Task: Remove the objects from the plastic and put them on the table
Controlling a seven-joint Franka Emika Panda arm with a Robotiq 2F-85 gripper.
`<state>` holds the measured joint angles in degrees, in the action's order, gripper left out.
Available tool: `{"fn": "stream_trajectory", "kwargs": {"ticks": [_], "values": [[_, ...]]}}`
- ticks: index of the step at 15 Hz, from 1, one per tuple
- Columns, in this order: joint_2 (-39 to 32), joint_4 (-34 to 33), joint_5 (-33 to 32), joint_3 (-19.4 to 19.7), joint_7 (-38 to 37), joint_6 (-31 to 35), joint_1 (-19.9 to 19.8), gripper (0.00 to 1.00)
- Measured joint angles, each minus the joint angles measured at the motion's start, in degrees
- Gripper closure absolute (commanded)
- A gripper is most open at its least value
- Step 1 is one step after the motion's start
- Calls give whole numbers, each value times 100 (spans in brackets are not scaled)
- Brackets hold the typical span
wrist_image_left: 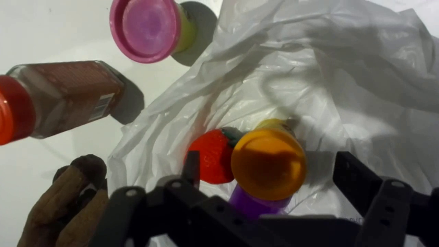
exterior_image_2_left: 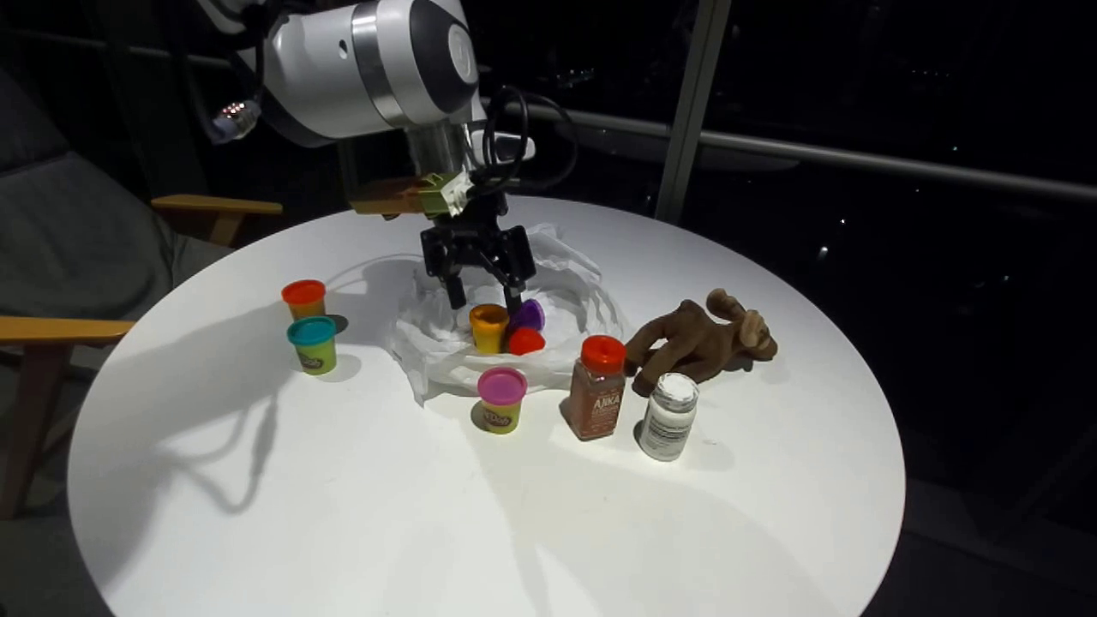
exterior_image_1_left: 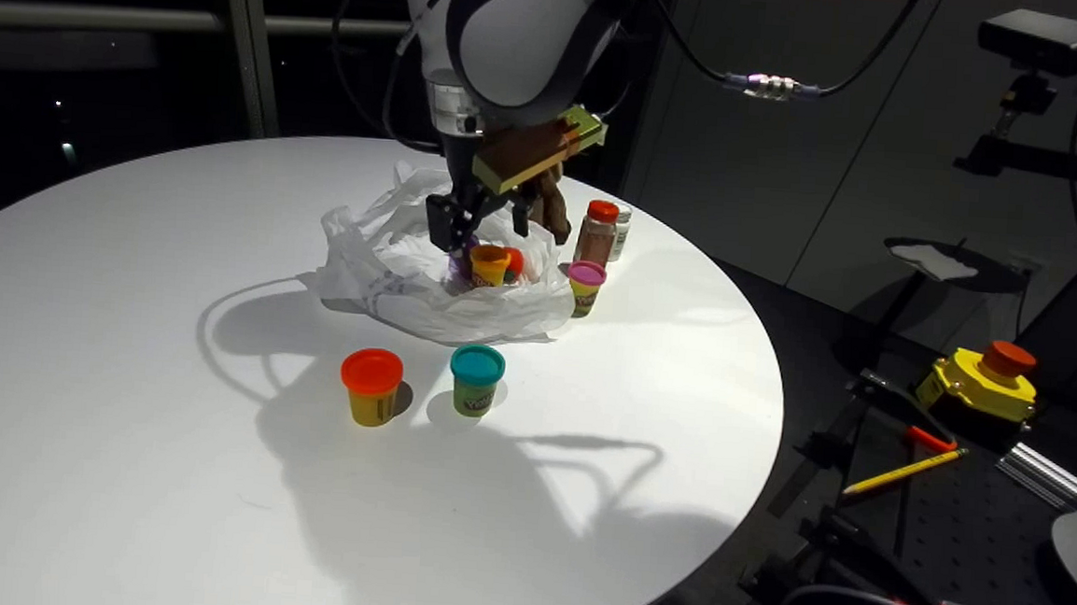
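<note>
A crumpled white plastic bag (exterior_image_1_left: 408, 299) lies spread open on the round white table; it shows in the wrist view (wrist_image_left: 274, 68) too. In it stand or lie a can with an orange lid (wrist_image_left: 269, 164), a red strawberry-like toy (wrist_image_left: 212, 157) beside it, and a purple object (wrist_image_left: 255, 204), partly hidden. The same can (exterior_image_2_left: 488, 330), red toy (exterior_image_2_left: 526, 341) and purple object (exterior_image_2_left: 530, 315) show in an exterior view. My gripper (exterior_image_2_left: 485, 300) is open and empty just above the can. In the wrist view its fingers (wrist_image_left: 267, 164) lie either side of the orange lid, apart from it.
On the table stand a pink-lidded can (exterior_image_2_left: 500, 398), a red-capped spice jar (exterior_image_2_left: 597, 386), a white jar (exterior_image_2_left: 668, 416), a teal-lidded can (exterior_image_1_left: 475, 380) and a red-lidded can (exterior_image_1_left: 372, 386). A brown toy animal (exterior_image_2_left: 698, 338) lies beside the bag.
</note>
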<state>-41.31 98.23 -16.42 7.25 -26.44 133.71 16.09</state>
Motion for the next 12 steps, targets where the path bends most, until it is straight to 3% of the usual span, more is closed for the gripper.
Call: {"fn": "stream_trajectory", "kwargs": {"ticks": [8,9,10,12], "values": [[-309,-459,550,-45,51,-215,-265,0],[-336,-497,645,-82,92,-232,-337,7],[-361,-525,745,-133,157,-247,-416,23],[-397,-576,966,-271,357,-288,-585,42]]}}
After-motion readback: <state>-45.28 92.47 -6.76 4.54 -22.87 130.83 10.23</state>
